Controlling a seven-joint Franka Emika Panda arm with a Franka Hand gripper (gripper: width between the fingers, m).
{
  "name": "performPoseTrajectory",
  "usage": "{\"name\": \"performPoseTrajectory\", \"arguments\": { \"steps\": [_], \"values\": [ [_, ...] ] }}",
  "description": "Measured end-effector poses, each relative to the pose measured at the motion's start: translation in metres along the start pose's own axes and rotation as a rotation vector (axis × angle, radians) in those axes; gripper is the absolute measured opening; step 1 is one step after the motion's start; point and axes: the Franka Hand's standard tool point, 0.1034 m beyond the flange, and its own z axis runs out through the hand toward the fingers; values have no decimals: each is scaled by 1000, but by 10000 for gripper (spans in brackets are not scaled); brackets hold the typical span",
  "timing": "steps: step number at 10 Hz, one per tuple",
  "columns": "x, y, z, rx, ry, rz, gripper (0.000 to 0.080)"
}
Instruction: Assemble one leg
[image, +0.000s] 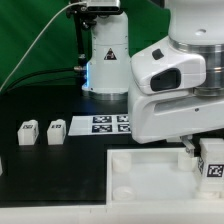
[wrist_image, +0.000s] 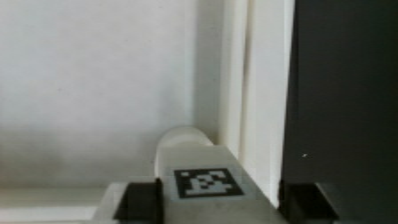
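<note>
My gripper (wrist_image: 222, 203) is closing on a leg (wrist_image: 208, 180), a small white post with a black-and-white tag. Its dark fingers (wrist_image: 139, 202) are on both sides of the leg. In the exterior view the gripper (image: 203, 150) is around this leg (image: 212, 162) at the near right corner of the large white tray-like piece (image: 150, 185). The wrist view shows the leg's rounded end against the tray's inner surface (wrist_image: 89, 90), beside its raised rim (wrist_image: 263, 80). Two more legs (image: 28, 132) (image: 55, 131) stand on the black table at the exterior view's left.
The marker board (image: 100, 124) lies behind the tray, between the loose legs and the arm. The arm's white base (image: 105, 55) stands at the back. A green backdrop lies behind it. Black table (wrist_image: 347, 80) runs beside the tray's rim.
</note>
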Motion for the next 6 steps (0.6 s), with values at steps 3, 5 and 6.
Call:
{"name": "performPoseTrajectory", "arguments": {
  "steps": [3,5,6],
  "values": [
    [-3,1,4,58,50,490,295],
    [-2,0,4,138,40,827,295],
    [-2,-5,4,140,33,939,295]
  ]
}}
